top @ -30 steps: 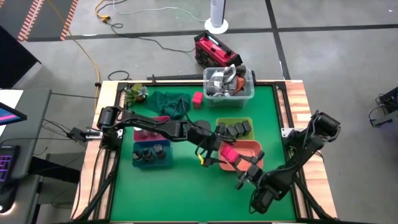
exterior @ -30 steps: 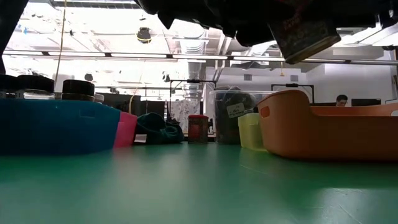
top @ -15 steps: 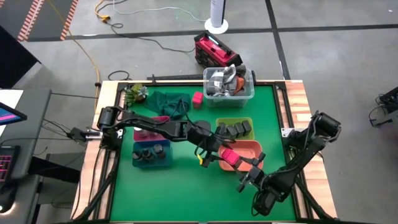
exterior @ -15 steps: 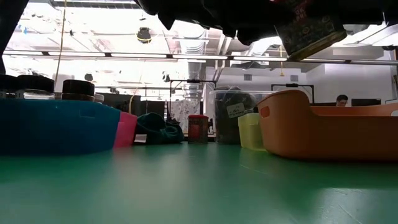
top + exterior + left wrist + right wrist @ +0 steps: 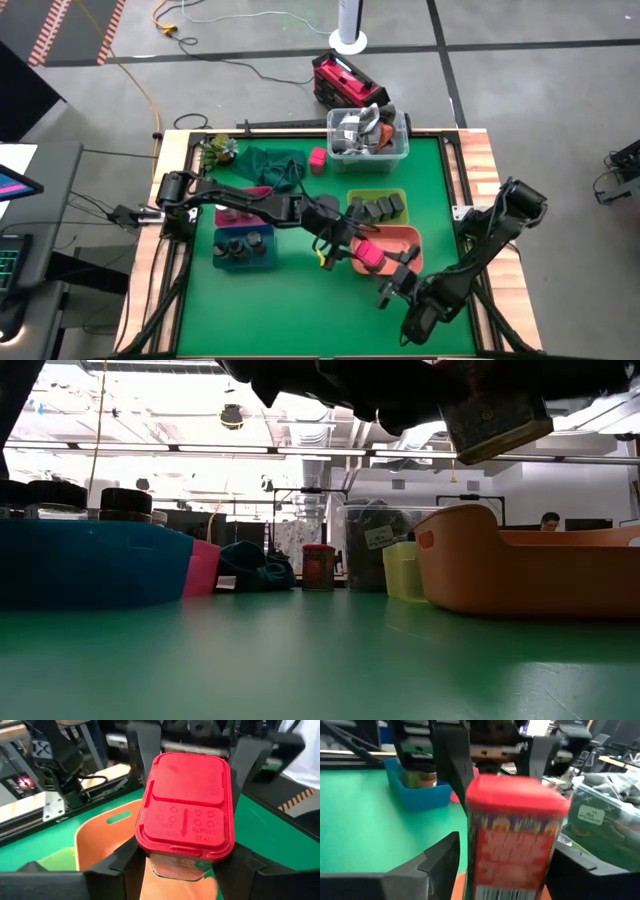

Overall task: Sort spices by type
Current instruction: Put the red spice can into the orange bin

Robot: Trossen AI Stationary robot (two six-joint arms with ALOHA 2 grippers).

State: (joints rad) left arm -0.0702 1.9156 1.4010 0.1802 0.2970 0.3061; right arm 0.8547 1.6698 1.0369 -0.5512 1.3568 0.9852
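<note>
Left wrist view: red-lidded spice tin [image 5: 184, 815] embossed "REMOVE SEAL".

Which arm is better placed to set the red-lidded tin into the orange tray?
Left. Its claw grips the red-lidded tin above the orange tray; the right claw is opening, its fingers still around it.

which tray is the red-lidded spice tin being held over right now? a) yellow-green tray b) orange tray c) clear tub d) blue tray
b: the high view shows the red-lidded spice tin held by the left gripper above the orange tray, and the left wrist view shows orange just beneath it.
</note>
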